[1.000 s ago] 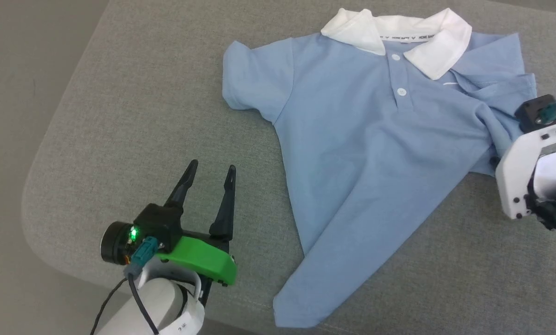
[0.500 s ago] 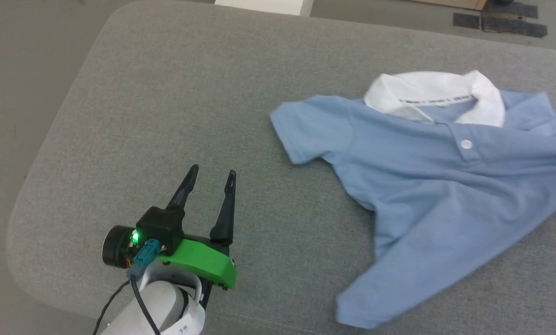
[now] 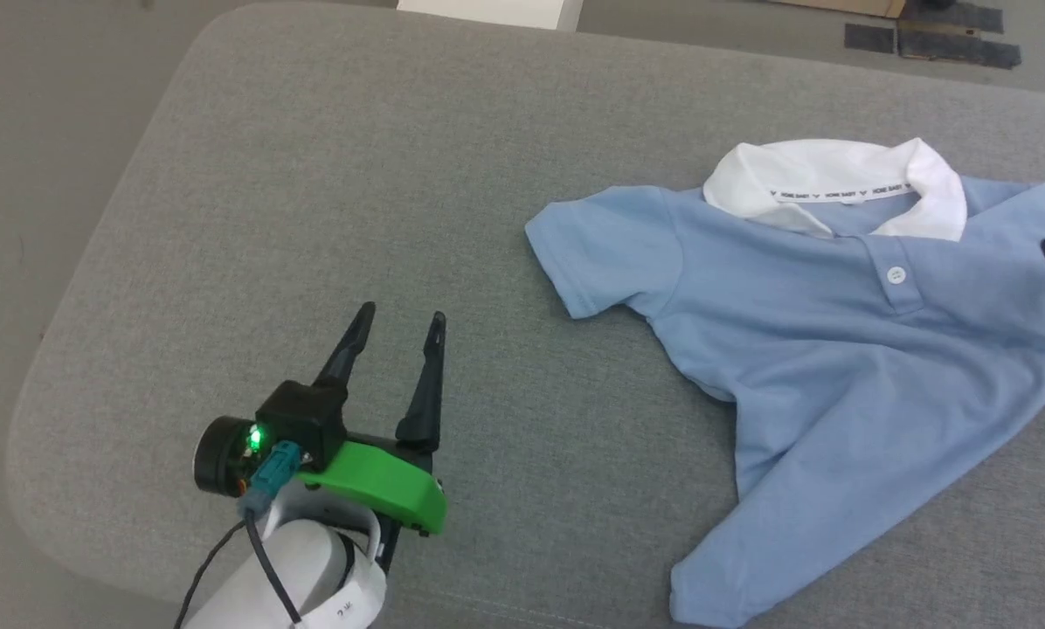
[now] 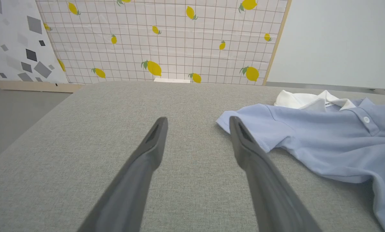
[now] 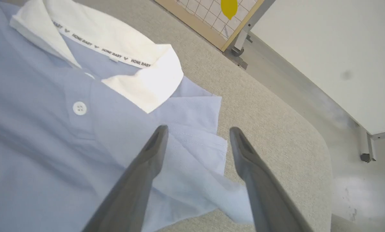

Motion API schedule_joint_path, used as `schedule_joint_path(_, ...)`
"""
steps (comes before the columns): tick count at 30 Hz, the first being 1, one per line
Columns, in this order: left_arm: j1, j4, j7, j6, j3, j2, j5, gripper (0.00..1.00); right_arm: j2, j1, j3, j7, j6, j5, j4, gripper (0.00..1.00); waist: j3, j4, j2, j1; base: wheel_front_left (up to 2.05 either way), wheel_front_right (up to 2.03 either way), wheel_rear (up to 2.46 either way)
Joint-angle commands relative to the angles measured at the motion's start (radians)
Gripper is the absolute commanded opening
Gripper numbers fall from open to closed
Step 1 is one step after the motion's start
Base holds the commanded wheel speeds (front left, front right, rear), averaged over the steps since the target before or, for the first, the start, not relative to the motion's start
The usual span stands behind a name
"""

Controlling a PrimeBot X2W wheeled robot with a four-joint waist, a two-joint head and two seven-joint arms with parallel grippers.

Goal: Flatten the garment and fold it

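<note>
My left hand (image 3: 400, 313) sits released over the grey surface (image 3: 313, 175), fingers spread with nothing between them. The shirt (image 3: 837, 349) lies front up to its right and a little beyond, well apart, with one sleeve (image 3: 592, 253) pointing back toward that hand. Its long axis runs from the white collar (image 3: 837, 179) at the far end to the hem (image 3: 715, 594) nearest me, slanting left. My right hand (image 5: 198, 129) is also released, fingers spread over the crumpled other sleeve (image 5: 195, 145).
</note>
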Motion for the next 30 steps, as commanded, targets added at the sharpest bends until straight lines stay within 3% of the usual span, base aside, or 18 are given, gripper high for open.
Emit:
schedule_joint_path(1, -0.012, 0.002, -0.002, 0.004, 0.007, 0.009, -0.003, 1.00, 0.021, -0.012, -0.018, -0.022, -0.002, 0.016, 0.001, 1.00, -0.020, -0.019, -0.0001, 0.0000, 0.00, 0.00, 0.00)
schedule_joint_path(8, 0.002, -0.008, 0.010, 0.014, 0.024, 0.024, -0.021, 1.00, 0.133, 0.069, -0.117, -0.148, -0.002, 0.079, -0.082, 1.00, -0.069, -0.068, -0.0001, 0.0000, 0.00, 0.00, 0.00)
schedule_joint_path(16, 0.024, -0.025, 0.068, 0.008, 0.017, 0.043, -0.056, 1.00, 0.325, 0.289, -0.266, -0.267, -0.002, 0.071, -0.243, 1.00, -0.087, -0.116, -0.0001, 0.0000, 0.00, 0.00, 0.00)
schedule_joint_path(26, -0.011, -0.039, 0.276, -0.002, -0.024, 0.090, -0.092, 1.00, 0.569, 0.510, -0.406, -0.266, -0.002, -0.045, -0.453, 1.00, -0.038, -0.172, -0.0001, 0.0000, 0.00, 0.00, 0.00)
schedule_joint_path(30, -0.096, -0.026, 0.393, -0.005, -0.035, 0.113, -0.089, 1.00, 0.610, 0.534, -0.434, -0.250, -0.002, -0.072, -0.500, 1.00, 0.005, -0.198, -0.0001, 0.0000, 0.00, 0.00, 0.00)
